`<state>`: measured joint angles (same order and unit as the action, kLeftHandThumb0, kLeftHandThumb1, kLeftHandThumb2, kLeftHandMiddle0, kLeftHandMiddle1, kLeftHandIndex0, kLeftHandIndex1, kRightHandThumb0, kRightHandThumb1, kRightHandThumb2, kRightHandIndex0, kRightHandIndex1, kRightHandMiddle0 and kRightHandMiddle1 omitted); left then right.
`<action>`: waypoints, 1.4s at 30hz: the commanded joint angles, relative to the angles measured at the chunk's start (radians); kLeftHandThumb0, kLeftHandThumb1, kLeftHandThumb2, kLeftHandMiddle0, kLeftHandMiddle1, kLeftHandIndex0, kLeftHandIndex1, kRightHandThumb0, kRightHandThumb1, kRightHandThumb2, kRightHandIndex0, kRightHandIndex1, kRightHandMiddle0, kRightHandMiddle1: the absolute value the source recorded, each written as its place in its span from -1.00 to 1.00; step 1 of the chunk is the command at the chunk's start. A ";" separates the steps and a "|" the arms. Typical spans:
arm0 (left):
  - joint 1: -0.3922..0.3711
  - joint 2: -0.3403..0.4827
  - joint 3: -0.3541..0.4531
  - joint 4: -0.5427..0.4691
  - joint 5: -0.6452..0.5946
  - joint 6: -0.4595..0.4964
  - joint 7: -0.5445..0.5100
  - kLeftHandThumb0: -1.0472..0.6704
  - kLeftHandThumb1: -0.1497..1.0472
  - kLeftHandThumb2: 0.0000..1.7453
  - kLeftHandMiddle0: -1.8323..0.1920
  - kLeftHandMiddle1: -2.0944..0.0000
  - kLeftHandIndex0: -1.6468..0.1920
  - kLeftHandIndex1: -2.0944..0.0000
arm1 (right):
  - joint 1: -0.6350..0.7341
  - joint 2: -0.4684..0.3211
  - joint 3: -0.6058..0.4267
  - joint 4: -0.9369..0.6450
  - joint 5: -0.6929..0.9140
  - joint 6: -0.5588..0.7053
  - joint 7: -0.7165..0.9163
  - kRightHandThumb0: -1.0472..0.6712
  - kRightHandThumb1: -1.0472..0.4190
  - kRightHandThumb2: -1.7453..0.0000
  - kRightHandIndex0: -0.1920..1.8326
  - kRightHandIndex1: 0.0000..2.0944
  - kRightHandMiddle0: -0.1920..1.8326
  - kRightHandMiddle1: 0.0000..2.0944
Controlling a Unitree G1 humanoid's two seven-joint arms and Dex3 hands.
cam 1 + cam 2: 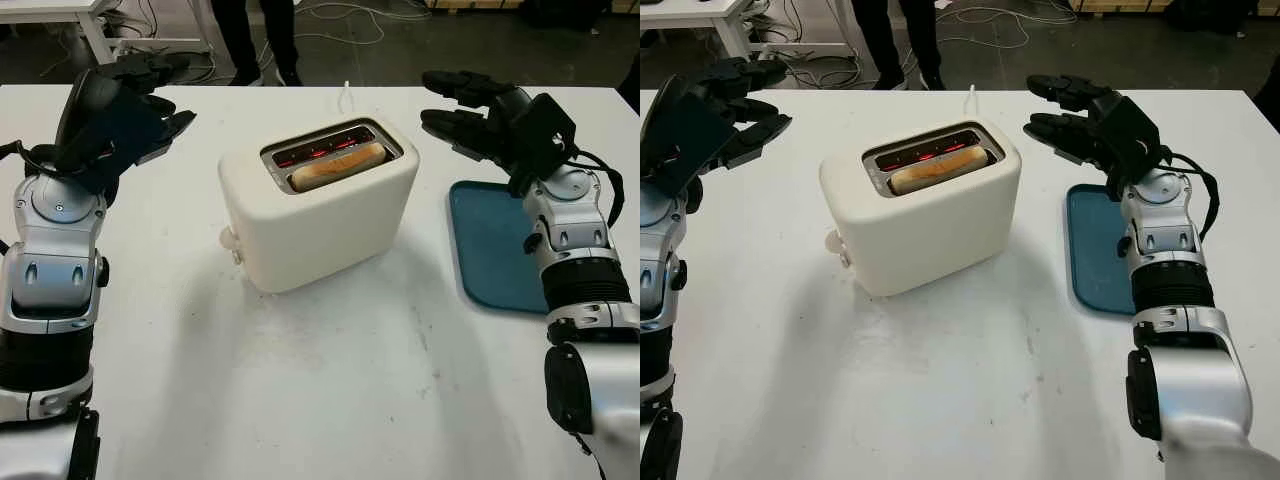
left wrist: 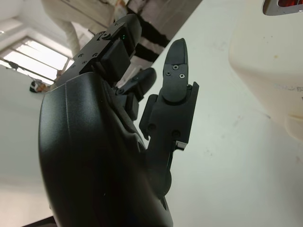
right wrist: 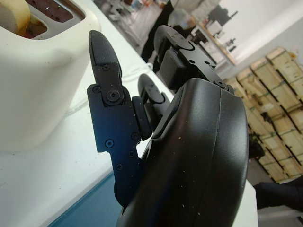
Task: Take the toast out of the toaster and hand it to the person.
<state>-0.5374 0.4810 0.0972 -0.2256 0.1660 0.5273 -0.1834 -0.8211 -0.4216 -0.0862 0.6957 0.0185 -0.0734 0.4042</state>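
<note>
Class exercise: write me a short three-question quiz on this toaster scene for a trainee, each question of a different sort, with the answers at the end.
1. True or false: the toast sits in the slot of the toaster nearer the robot.
2. Multiple choice: the blue tray lies A) on the side of the left hand, B) on the side of the right hand, C) beyond the toaster.
3. Fill in: the left hand and the right hand are both ____ and hold nothing.

Key: 1 true; 2 B; 3 open. Both hands hover above the table, one on each side of the toaster. A person's legs stand beyond the table's far edge.
</note>
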 commanded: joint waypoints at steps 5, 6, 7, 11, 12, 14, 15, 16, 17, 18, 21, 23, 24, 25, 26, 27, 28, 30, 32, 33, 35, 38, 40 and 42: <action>-0.001 0.011 -0.001 0.004 0.011 -0.012 0.001 -0.14 0.79 -0.81 0.49 0.19 0.11 0.95 | -0.012 -0.002 -0.002 -0.008 0.005 -0.003 -0.003 -0.39 -0.80 1.00 -0.20 -0.99 -0.25 -1.00; -0.001 0.011 -0.001 0.004 0.011 -0.013 0.001 -0.14 0.79 -0.81 0.49 0.19 0.11 0.95 | -0.011 -0.001 -0.003 -0.011 0.006 0.000 -0.003 -0.38 -0.79 1.00 -0.20 -1.00 -0.25 -1.00; -0.001 0.010 0.000 0.005 0.010 -0.015 0.002 -0.14 0.79 -0.81 0.49 0.19 0.11 0.95 | -0.011 -0.001 -0.002 -0.013 0.005 0.000 -0.003 -0.38 -0.79 1.00 -0.20 -1.00 -0.25 -1.00; -0.001 0.011 -0.002 0.000 0.016 -0.010 0.004 -0.15 0.79 -0.81 0.47 0.18 0.11 0.95 | -0.011 -0.003 0.000 -0.011 0.002 -0.004 -0.001 -0.36 -0.80 1.00 -0.20 -1.00 -0.25 -1.00; 0.000 0.013 -0.004 -0.001 0.019 -0.013 0.003 -0.15 0.79 -0.81 0.47 0.18 0.11 0.95 | -0.011 -0.003 0.001 -0.014 0.002 -0.002 -0.002 -0.36 -0.80 1.00 -0.20 -1.00 -0.25 -1.00; 0.000 0.009 -0.002 -0.004 0.017 -0.009 0.003 -0.15 0.79 -0.81 0.47 0.19 0.11 0.95 | -0.010 -0.004 0.002 -0.013 0.000 -0.007 -0.002 -0.36 -0.81 1.00 -0.20 -1.00 -0.25 -1.00; 0.000 0.007 0.000 -0.005 0.014 -0.005 0.003 -0.14 0.79 -0.81 0.48 0.19 0.11 0.95 | -0.009 -0.004 0.002 -0.014 -0.002 -0.010 -0.003 -0.37 -0.81 1.00 -0.20 -1.00 -0.25 -1.00; 0.000 0.006 0.000 -0.006 0.013 -0.005 0.003 -0.13 0.79 -0.81 0.48 0.19 0.11 0.95 | -0.008 -0.004 0.002 -0.015 -0.001 -0.009 -0.004 -0.37 -0.80 1.00 -0.20 -1.00 -0.25 -1.00; 0.000 0.006 0.000 -0.006 0.014 -0.006 0.004 -0.13 0.79 -0.81 0.48 0.19 0.11 0.95 | -0.008 -0.004 0.002 -0.015 -0.001 -0.010 -0.005 -0.37 -0.80 1.00 -0.20 -1.00 -0.25 -1.00; -0.001 0.004 0.000 -0.007 0.014 -0.002 0.005 -0.12 0.79 -0.81 0.47 0.19 0.11 0.95 | -0.009 -0.003 0.001 -0.014 0.000 -0.008 -0.005 -0.37 -0.80 1.00 -0.20 -1.00 -0.25 -1.00; -0.002 0.007 -0.003 -0.011 0.020 0.006 0.006 -0.12 0.79 -0.81 0.48 0.19 0.11 0.95 | -0.009 -0.005 0.005 -0.014 -0.007 -0.010 -0.009 -0.39 -0.80 1.00 -0.19 -0.99 -0.24 -0.99; -0.001 0.006 -0.001 -0.007 0.018 -0.004 0.006 -0.12 0.79 -0.81 0.47 0.19 0.11 0.95 | -0.009 -0.006 0.005 -0.012 -0.006 -0.014 -0.005 -0.40 -0.80 1.00 -0.19 -0.99 -0.24 -1.00; -0.001 0.003 0.002 -0.007 0.015 -0.003 0.008 -0.11 0.79 -0.81 0.47 0.19 0.11 0.95 | -0.009 -0.007 0.006 -0.013 -0.008 -0.016 -0.006 -0.40 -0.80 1.00 -0.19 -0.99 -0.24 -1.00; -0.001 0.001 0.003 -0.006 0.013 -0.003 0.009 -0.11 0.79 -0.82 0.47 0.19 0.11 0.95 | -0.008 -0.007 0.007 -0.016 -0.008 -0.013 -0.007 -0.40 -0.80 1.00 -0.19 -0.99 -0.24 -1.00; -0.001 0.001 0.004 -0.006 0.013 -0.004 0.010 -0.11 0.79 -0.82 0.47 0.19 0.11 0.95 | -0.008 -0.007 0.006 -0.018 -0.007 -0.008 -0.006 -0.39 -0.80 1.00 -0.19 -0.99 -0.24 -1.00; 0.000 0.002 0.004 -0.004 0.014 -0.007 0.010 -0.11 0.79 -0.82 0.47 0.19 0.11 0.95 | -0.008 -0.007 0.006 -0.019 -0.006 -0.004 -0.005 -0.38 -0.80 1.00 -0.19 -0.99 -0.25 -1.00; 0.001 0.009 -0.001 0.001 0.019 -0.020 0.009 -0.11 0.79 -0.82 0.47 0.19 0.11 0.95 | -0.009 -0.005 0.003 -0.019 -0.002 -0.002 -0.003 -0.38 -0.80 1.00 -0.20 -1.00 -0.25 -1.00; 0.002 0.015 -0.004 0.004 0.024 -0.028 0.006 -0.11 0.79 -0.81 0.45 0.19 0.10 0.94 | -0.009 -0.003 0.001 -0.017 0.002 -0.004 -0.004 -0.36 -0.80 1.00 -0.20 -1.00 -0.25 -1.00; -0.001 0.006 0.002 0.001 0.017 -0.009 0.009 -0.12 0.79 -0.82 0.46 0.20 0.11 0.95 | -0.009 -0.002 0.000 -0.014 0.002 -0.007 -0.004 -0.34 -0.81 1.00 -0.21 -1.00 -0.26 -1.00; 0.000 0.007 0.002 0.004 0.017 -0.018 0.009 -0.12 0.79 -0.82 0.45 0.20 0.11 0.95 | -0.009 -0.003 0.001 -0.014 0.001 -0.009 -0.004 -0.34 -0.81 1.00 -0.21 -1.00 -0.26 -1.00; 0.000 0.008 0.003 0.006 0.017 -0.022 0.009 -0.13 0.79 -0.83 0.44 0.20 0.10 0.95 | -0.009 -0.004 0.003 -0.013 -0.003 -0.010 -0.006 -0.34 -0.81 1.00 -0.22 -1.00 -0.27 -1.00; 0.000 0.010 0.002 0.004 0.017 -0.019 0.007 -0.15 0.79 -0.83 0.45 0.21 0.11 0.95 | -0.010 -0.005 0.004 -0.011 -0.005 -0.013 -0.006 -0.34 -0.81 1.00 -0.21 -1.00 -0.27 -1.00; 0.000 0.007 0.003 0.003 0.016 -0.015 0.009 -0.14 0.79 -0.84 0.45 0.21 0.11 0.95 | -0.011 -0.003 0.002 -0.010 0.001 -0.006 -0.003 -0.34 -0.81 1.00 -0.22 -1.00 -0.27 -1.00; 0.000 0.007 0.002 0.004 0.017 -0.018 0.009 -0.14 0.79 -0.84 0.46 0.22 0.11 0.95 | -0.012 -0.003 0.001 -0.007 0.002 -0.009 -0.002 -0.35 -0.81 1.00 -0.22 -1.00 -0.27 -1.00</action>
<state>-0.5373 0.4829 0.0967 -0.2198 0.1730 0.5156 -0.1817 -0.8210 -0.4216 -0.0858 0.6898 0.0185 -0.0732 0.4039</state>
